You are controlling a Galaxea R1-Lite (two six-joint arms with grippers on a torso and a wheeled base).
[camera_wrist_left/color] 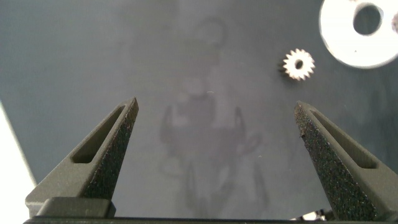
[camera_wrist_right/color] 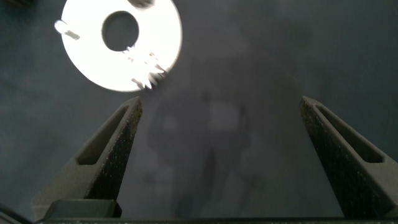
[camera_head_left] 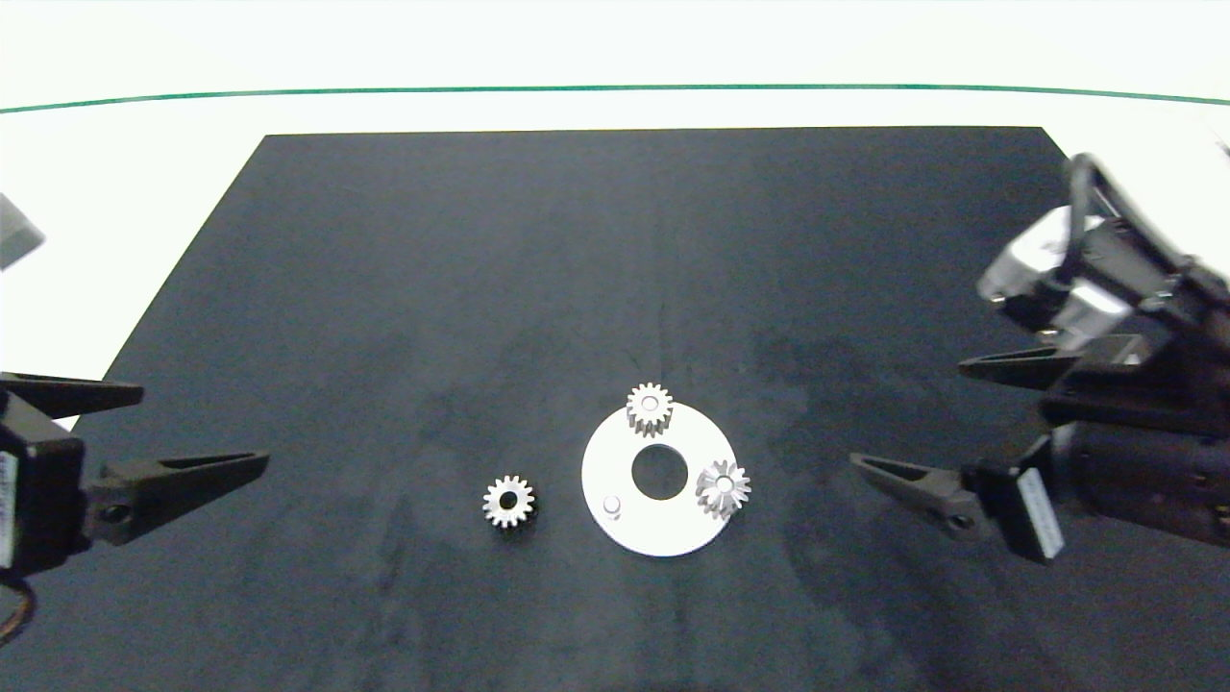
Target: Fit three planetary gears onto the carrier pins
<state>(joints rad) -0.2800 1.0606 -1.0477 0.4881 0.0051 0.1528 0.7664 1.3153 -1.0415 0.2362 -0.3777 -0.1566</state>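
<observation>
On the white disc (camera_head_left: 663,524), gears sit on pins at 12 o'clock (camera_head_left: 649,408) and 3 o'clock (camera_head_left: 723,487), the 8 o'clock pin (camera_head_left: 611,504) stays bare, the third gear (camera_head_left: 507,501) lies beside it, and the left gripper (camera_head_left: 197,430) and right gripper (camera_head_left: 908,415) hang open, empty.

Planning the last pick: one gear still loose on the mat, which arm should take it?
Left, probably. The loose gear lies on the mat left of the carrier disc, on the open left gripper's side, with a clear path. The open right gripper would have to reach across the disc and two mounted gears.
</observation>
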